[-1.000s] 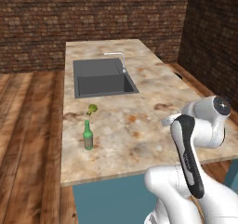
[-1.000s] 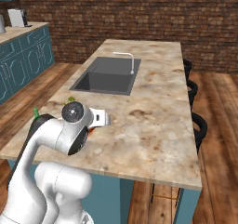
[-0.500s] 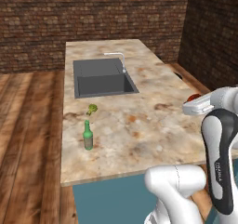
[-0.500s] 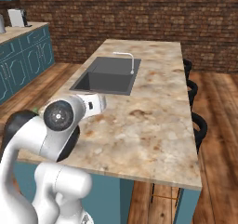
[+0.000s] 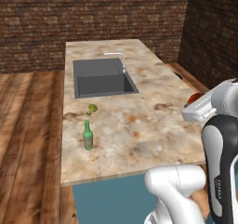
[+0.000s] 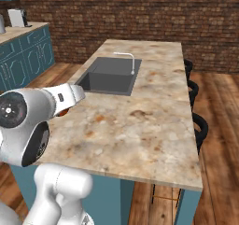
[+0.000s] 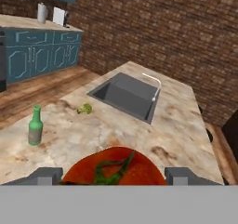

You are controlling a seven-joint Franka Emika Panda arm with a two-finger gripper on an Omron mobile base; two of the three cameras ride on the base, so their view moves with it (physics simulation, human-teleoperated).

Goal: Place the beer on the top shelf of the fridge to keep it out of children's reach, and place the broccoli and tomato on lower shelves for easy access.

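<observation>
Your arm has swung up and over to the right side of the left base view, carrying the tomato (image 7: 114, 168) with it. The claw (image 7: 114, 175) is squeezed around it, low in the hand view. The bottle (image 5: 88, 135) and broccoli (image 5: 92, 109) wait on the counter (image 5: 139, 121), left of middle.

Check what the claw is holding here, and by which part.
The claw holds the tomato across its round sides, one finger at each flank, with the green stem facing the camera, lifted above the counter.
</observation>
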